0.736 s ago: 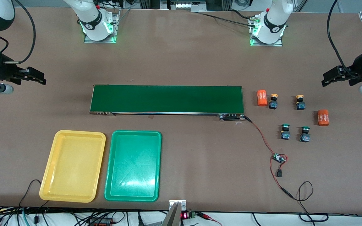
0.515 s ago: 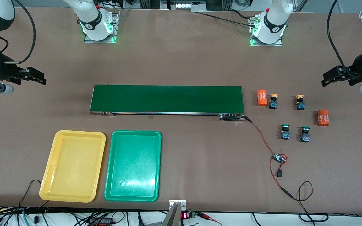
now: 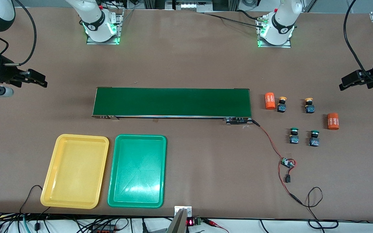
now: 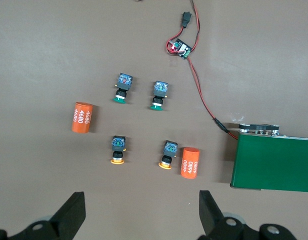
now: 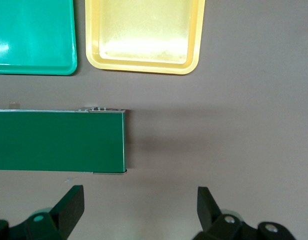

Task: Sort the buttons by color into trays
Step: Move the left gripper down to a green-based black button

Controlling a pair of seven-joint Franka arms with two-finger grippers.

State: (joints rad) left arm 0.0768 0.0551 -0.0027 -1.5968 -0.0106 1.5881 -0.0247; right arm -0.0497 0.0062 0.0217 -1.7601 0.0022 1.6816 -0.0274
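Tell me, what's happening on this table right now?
Nothing is being handled yet. Two yellow-capped buttons and two green-capped buttons sit on the table at the left arm's end, beside two orange cylinders. The yellow tray and green tray hold nothing. The left end effector is open over the table near the buttons; the right end effector waits open at the other end.

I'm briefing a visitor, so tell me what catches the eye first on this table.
The long dark-green conveyor belt lies across the middle of the table. Nearer the front camera, toward the right arm's end, the yellow tray and green tray sit side by side, both empty. Toward the left arm's end stand four buttons, two yellow-capped and two green-capped, with two orange cylinders among them.
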